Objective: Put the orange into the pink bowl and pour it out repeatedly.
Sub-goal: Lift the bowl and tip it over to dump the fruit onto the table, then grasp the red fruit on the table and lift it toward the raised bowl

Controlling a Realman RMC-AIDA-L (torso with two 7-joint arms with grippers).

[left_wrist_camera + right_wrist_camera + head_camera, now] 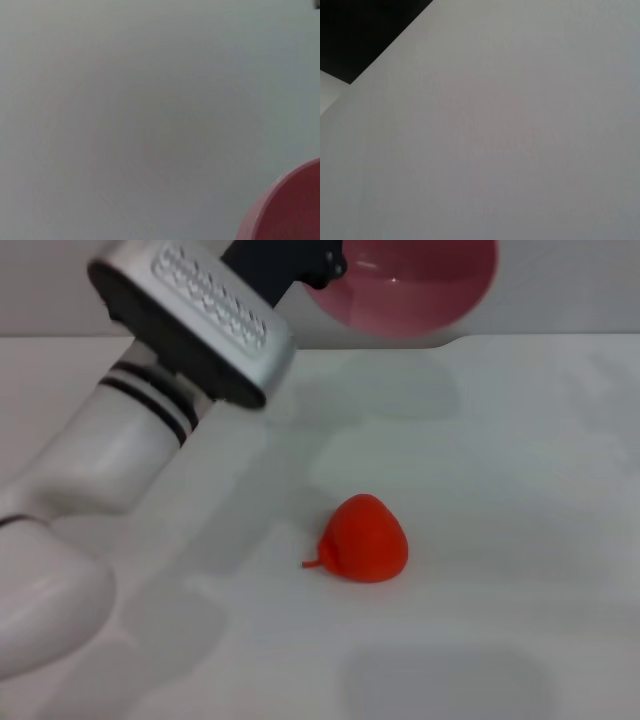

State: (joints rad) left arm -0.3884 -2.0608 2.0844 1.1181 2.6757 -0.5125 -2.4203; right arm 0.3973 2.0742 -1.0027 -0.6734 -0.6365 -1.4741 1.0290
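Your left arm (pixel 150 420) reaches up and across the white table (pixel 520 440), and its left gripper (pixel 322 265) is holding the pink bowl (pixel 410 280) by the rim, lifted high and tipped so you can see its inside. You cannot see the fingers themselves, only the dark end of the hand at the bowl's edge, so the hold looks closed on the rim, but that is a guess from how the bowl hangs. The left wrist view shows just a corner of the pink bowl (pixel 290 205) over bare table.

The orange (pixel 365 538) sits on the table below the gripper and well apart from it, nearer to the robot's body. Nothing is touching it. It looks like it is out of the bowl, so the pour seems done.

Next, turn the bowl upright slowly and bring it down flat beside the orange, not on top of it. Keep the hold firm, because the bowl is smooth and could slip. The orange is round and may roll, so move gently near it.

The right gripper is not in sight; its wrist view shows only a plain pale surface and a dark shape in one corner.
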